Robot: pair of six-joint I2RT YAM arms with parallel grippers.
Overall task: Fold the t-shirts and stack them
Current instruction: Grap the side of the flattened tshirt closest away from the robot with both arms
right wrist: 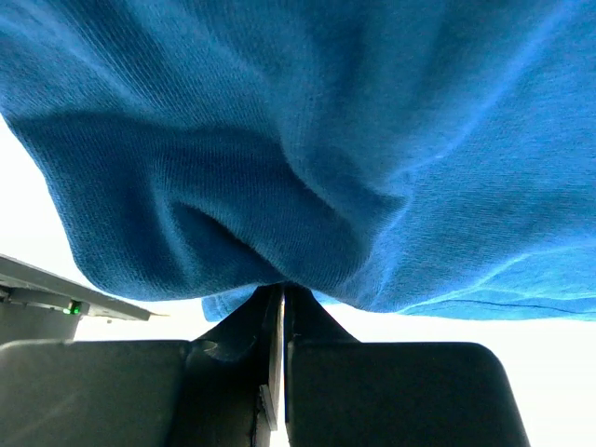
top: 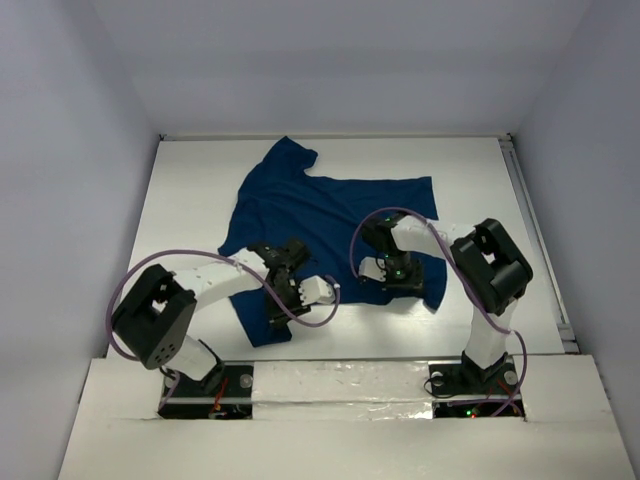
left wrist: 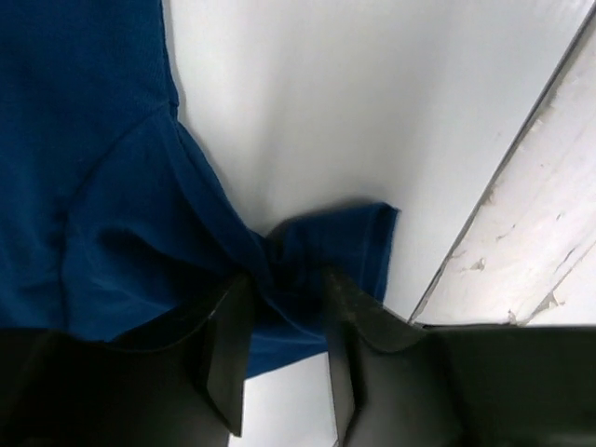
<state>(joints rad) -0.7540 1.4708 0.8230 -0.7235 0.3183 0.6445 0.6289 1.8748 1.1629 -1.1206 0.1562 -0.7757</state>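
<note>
Left arm is folded low, elbow out at the near-left and forearm sweeping right across the table (top: 190,200), with the left gripper (top: 283,290) down on the near-left part of the shirt (top: 330,215). From its wrist view, the left gripper (left wrist: 289,289) has its jaws open around a bunched fold of the shirt (left wrist: 93,186), with blue cloth filling the gap between them. A loose corner of cloth lies flat just beyond, near the chipped white ledge (left wrist: 521,233). Right arm now: elbow raised at the right, forearm reaching left and down, right gripper (top: 392,275) on the near-right part of the cloth. In its wrist view the right gripper (right wrist: 281,298) has its jaws pressed almost together on a gathered ridge of the shirt (right wrist: 307,140), and the fabric drapes up and away from the tips. The shirt lies spread in the middle of the table, one sleeve pointing to the far-left and its long axis running roughly far-left to near-right. Which end is the neck, I cannot tell.
</note>
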